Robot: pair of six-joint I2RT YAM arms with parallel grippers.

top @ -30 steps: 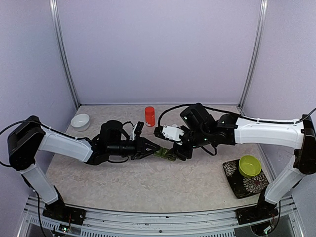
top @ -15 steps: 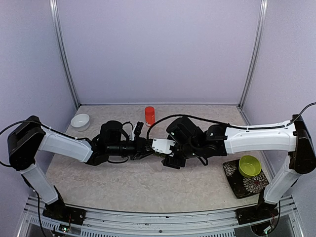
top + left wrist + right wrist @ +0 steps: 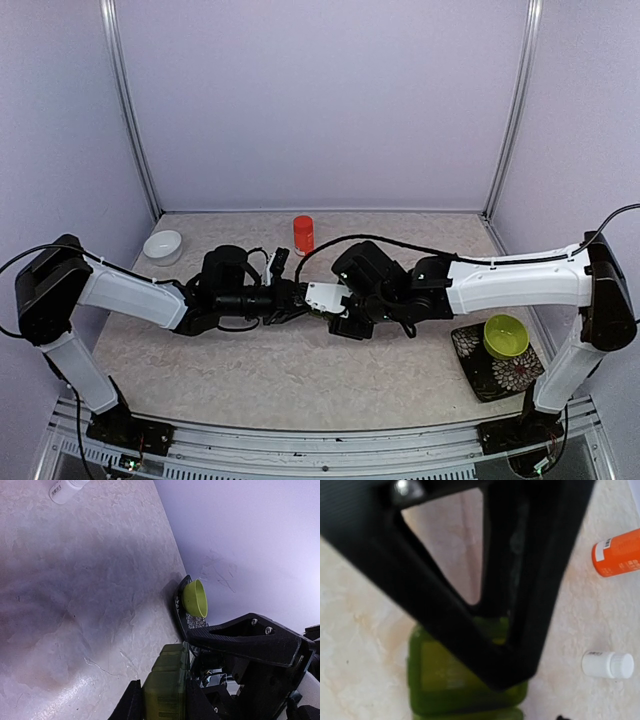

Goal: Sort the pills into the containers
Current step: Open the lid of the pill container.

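Pill box (image 3: pixel 167 675): mid-table, just on the arms' side of the orange bottle (image 3: pixel 303 235), clamped between the left gripper's (image 3: pixel 162 702) fingers. Right gripper (image 3: pixel 340 322): over the box (grip cannot be told).

**A robot test booth in a lab**

I work inside a closed booth, not a home or a shop. Plain pale lilac wall panels (image 3: pixel 320 100) shut in the left, far and right sides. Slim aluminium upright posts (image 3: pixel 128 110) join them at the far corners. Underneath me lies one beige marbled tabletop (image 3: pixel 300 370). A bare metal frame rail (image 3: pixel 330 440) runs along its near edge, where my white-and-black left arm (image 3: pixel 120 290) and right arm (image 3: pixel 520 275) are bolted.
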